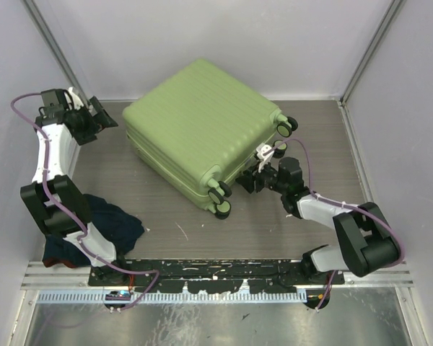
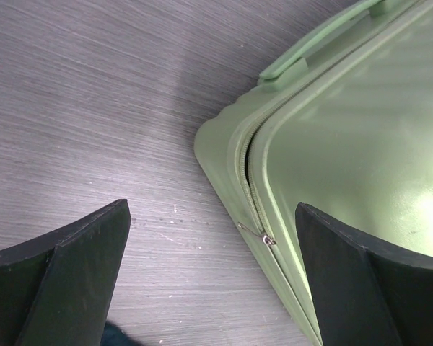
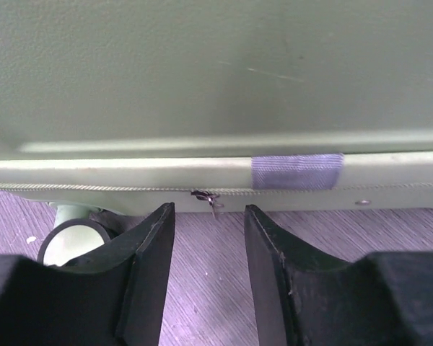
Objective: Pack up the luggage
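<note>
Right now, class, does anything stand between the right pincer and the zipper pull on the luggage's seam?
Nothing visible does. In the right wrist view the right pincer, its jaws open, faces the zipper pull on the seam of the luggage. Only bare table shows in the gap between them.

Closes in on three sides with plain pale walls [image 1: 224, 29], matt and bare. Meets at the back corners in slim metal struts [image 1: 53, 43] slanting down toward the tabletop. Spreads below as a dark grey wood-grain table [image 1: 166, 216], finely streaked, flecked with small pale scuffs. Ends at the near edge in a ribbed aluminium rail [image 1: 65, 280], then a brushed metal sheet [image 1: 224, 324]. Glows softly and evenly, with a pale sheen across the grain.
</note>
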Available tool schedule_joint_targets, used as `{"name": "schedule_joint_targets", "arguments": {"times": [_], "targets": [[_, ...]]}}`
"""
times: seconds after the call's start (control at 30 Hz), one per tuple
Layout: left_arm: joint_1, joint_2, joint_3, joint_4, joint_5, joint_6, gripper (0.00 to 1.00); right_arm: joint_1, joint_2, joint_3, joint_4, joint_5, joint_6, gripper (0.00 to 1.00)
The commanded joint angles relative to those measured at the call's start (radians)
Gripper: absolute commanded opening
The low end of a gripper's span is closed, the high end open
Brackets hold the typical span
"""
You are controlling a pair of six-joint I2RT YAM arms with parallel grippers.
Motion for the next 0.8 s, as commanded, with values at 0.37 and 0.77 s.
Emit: {"name": "schedule_joint_targets", "arguments": {"times": [0.37, 0.77], "targets": [[-0.243, -0.163, 0.131, -0.265, 0.462, 0.57, 0.98, -0.004, 0.018, 0.021, 0.147, 0.048, -0.04, 0.01], [-0.863, -0.054, 0.437, -0.824, 0.398, 1.173, 0.98, -0.063, 0.009, 0.033, 0.085, 0.041, 0.026, 0.01]]}}
